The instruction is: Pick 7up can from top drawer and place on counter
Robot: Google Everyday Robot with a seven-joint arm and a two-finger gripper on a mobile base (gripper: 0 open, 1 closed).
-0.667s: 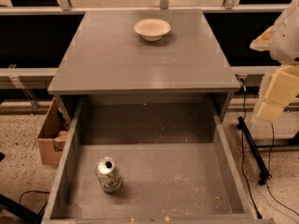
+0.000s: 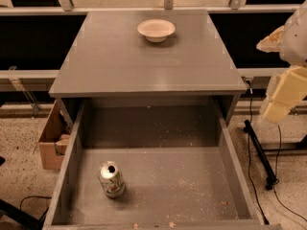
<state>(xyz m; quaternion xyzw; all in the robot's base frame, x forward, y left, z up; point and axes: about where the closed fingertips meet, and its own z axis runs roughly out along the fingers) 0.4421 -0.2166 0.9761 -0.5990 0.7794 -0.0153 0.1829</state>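
The 7up can (image 2: 112, 178) stands upright on the crumb-speckled floor of the open top drawer (image 2: 192, 190), near its front left corner. Its silver top is opened. The counter (image 2: 144, 63) is the flat grey top of the cabinet behind the drawer. My gripper (image 2: 280, 102) hangs at the right edge of the camera view, beyond the cabinet's right side. It is level with the counter's front edge, far from the can and holding nothing that I can see.
A white bowl (image 2: 156, 29) sits at the back middle of the counter. A brown cardboard box (image 2: 50, 140) stands on the floor left of the drawer. A black stand and cables (image 2: 259, 152) lie on the floor to the right.
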